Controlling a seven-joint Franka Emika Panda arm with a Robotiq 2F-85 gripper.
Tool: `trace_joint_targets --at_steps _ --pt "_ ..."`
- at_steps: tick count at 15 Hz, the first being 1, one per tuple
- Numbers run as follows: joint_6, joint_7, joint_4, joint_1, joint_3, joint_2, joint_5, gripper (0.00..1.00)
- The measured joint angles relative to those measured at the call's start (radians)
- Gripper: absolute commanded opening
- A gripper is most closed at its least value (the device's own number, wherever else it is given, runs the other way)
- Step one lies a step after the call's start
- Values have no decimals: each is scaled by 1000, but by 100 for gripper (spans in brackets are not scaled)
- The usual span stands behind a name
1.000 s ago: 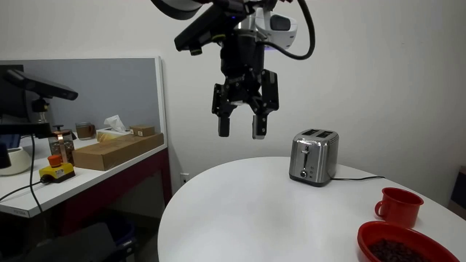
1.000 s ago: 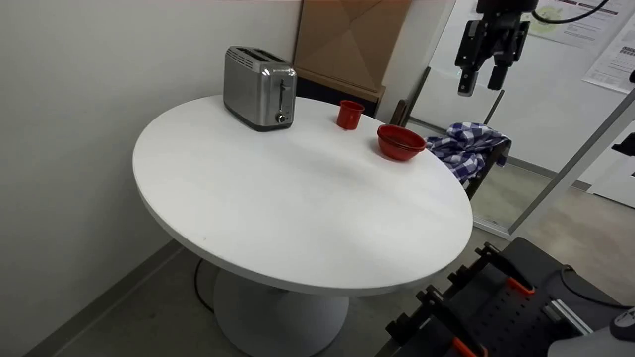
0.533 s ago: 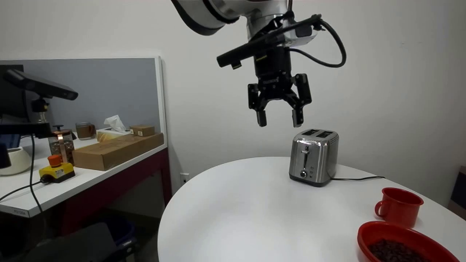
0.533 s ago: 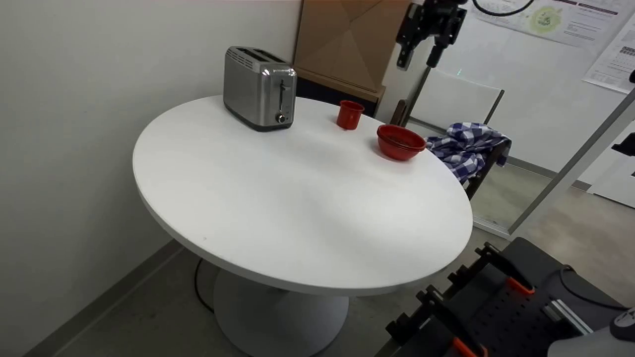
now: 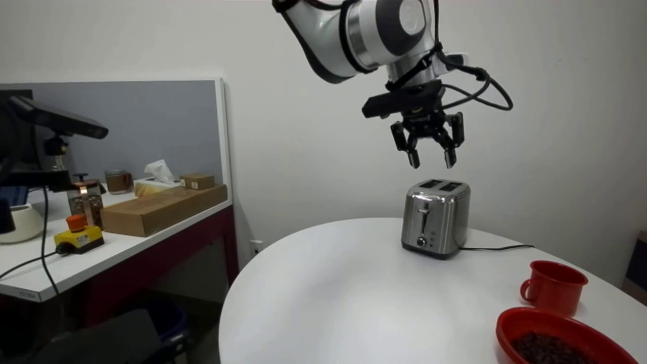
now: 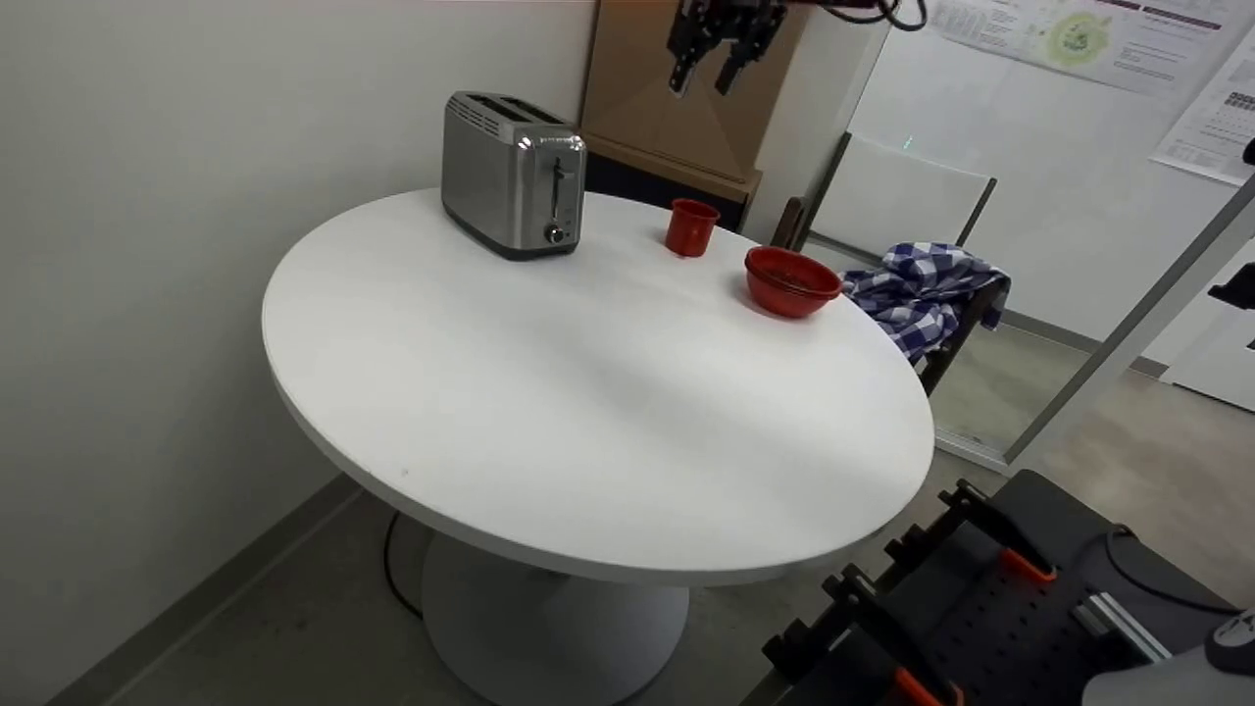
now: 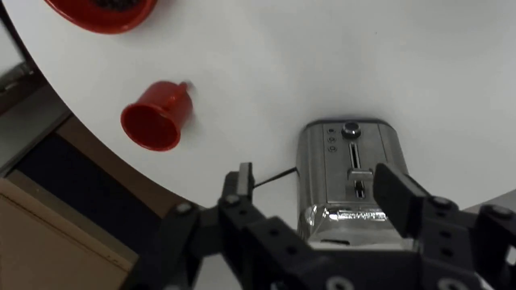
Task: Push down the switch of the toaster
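Hanging up there, jaws spread, the black two-fingered gripper is clear of that boxy silver metal toaster.

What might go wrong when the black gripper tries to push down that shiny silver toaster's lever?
The black two-finger gripper is open, so it might straddle the small silver metal lever and miss. The shiny silver metal toaster could slide or tip under an angled push, as it seems unfixed on the round white table.
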State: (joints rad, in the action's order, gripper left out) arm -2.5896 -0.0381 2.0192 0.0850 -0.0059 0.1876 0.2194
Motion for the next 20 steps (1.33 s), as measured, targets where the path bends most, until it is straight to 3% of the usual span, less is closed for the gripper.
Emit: trace_joint_targets --at_steps 6,20 --pt "-128 0 -198 -67 -29 238 12 1" --pt "-160 1 -482 -107 -17 551 -6 0"
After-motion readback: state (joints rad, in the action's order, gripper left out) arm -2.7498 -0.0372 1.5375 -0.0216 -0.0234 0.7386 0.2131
